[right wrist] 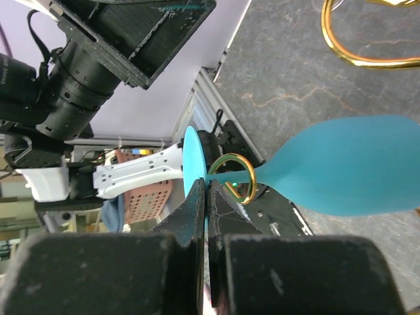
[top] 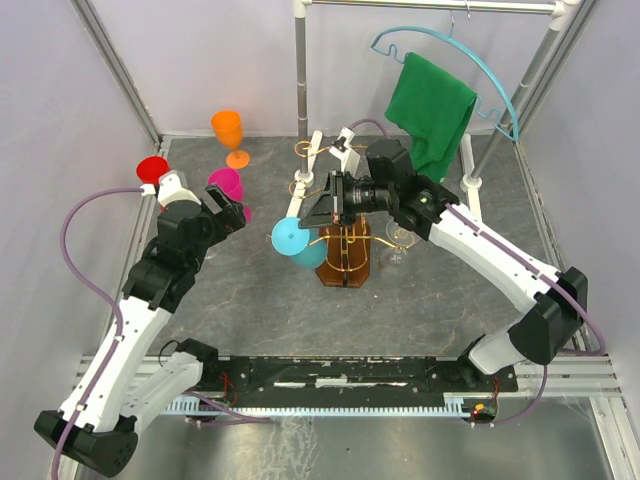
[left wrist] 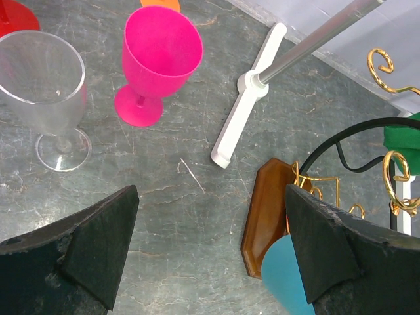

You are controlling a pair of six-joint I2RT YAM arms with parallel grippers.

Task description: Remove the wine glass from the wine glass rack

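Observation:
The wine glass rack (top: 345,262) has a brown wooden base and thin gold wire arms. It stands mid-table. A teal wine glass (top: 296,243) hangs upside down at its left. My right gripper (top: 335,203) is shut on the glass's round foot (right wrist: 191,163). In the right wrist view the stem runs through a gold wire curl (right wrist: 233,178) to the bowl (right wrist: 354,174). My left gripper (left wrist: 210,243) is open and empty above the table, left of the rack's base (left wrist: 268,216). The teal glass (left wrist: 283,279) shows by its right finger.
Pink (left wrist: 161,56), clear (left wrist: 42,85), red (top: 153,168) and orange (top: 230,135) glasses stand at the back left. A clear glass (top: 397,250) hangs at the rack's right. A grey clothes rail (top: 301,70) with a green towel (top: 430,110) stands behind; its white foot (left wrist: 246,111) lies near the rack.

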